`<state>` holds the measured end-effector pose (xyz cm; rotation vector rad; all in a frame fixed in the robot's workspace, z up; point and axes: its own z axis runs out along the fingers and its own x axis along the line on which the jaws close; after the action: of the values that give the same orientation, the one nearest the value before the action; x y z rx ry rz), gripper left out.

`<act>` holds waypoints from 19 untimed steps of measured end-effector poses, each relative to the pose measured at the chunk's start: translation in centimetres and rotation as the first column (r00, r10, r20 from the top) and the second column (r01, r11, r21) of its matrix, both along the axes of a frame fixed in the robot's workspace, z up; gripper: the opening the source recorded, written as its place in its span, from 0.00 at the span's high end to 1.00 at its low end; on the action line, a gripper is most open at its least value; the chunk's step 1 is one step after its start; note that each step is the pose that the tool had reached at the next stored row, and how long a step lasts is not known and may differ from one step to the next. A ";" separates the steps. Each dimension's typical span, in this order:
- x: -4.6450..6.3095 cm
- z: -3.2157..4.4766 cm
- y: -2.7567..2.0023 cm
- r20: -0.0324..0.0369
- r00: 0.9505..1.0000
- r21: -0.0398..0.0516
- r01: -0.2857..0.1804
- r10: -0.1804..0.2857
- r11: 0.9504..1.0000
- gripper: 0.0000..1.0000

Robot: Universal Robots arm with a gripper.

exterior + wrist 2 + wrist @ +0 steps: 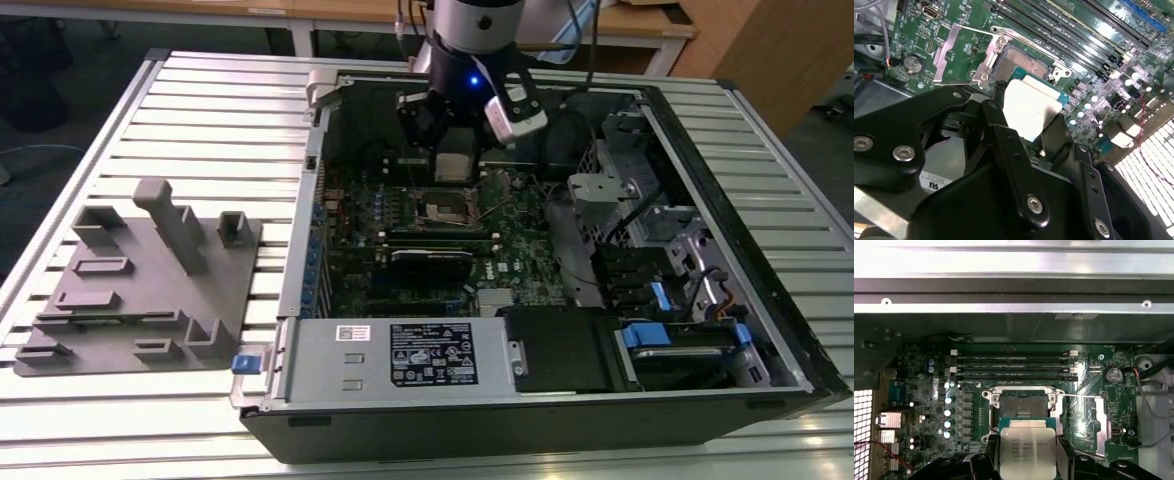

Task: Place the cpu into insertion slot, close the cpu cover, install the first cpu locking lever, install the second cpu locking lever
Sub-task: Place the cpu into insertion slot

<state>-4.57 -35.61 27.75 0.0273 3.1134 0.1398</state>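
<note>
My gripper (pixel 454 160) is shut on the cpu (pixel 455 167), a flat silvery-grey square held by its two side edges. In the exterior view it hangs inside the open computer case, just behind and above the insertion slot (pixel 445 208). In both wrist views the cpu (pixel 1031 107) (pixel 1027 452) sits between black fingers (pixel 996 102) (pixel 1066 460), a short way off the insertion slot (pixel 1021 60) (pixel 1021 402), whose dark centre lies bare. The cpu cover (pixel 961 52) (pixel 1089 420) is swung open and lies flat beside the slot.
The case's metal walls (pixel 300 215) ring the green board. Long memory slots (pixel 1014 367) run beside the socket, and a black card (pixel 430 258) lies in front of it. Drive bays (pixel 667 290) stand on the exterior view's right. A grey fixture (pixel 134 280) rests on the slatted table at its left.
</note>
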 end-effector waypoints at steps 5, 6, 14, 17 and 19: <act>0.0 -0.52 0.00 0.000 1.000 0.000 0.000 0.000 1.000 0.46; 0.0 -0.52 -0.01 0.000 1.000 0.000 0.000 0.000 1.000 0.46; 0.0 -0.98 0.00 0.000 1.000 0.000 0.000 0.000 1.000 0.46; 0.0 -1.03 0.00 0.000 1.000 0.000 0.000 0.000 1.000 0.46; 0.0 -1.12 0.00 0.000 1.000 0.000 0.000 0.000 1.000 0.46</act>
<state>-4.57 -35.61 26.64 0.0273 3.1131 0.1403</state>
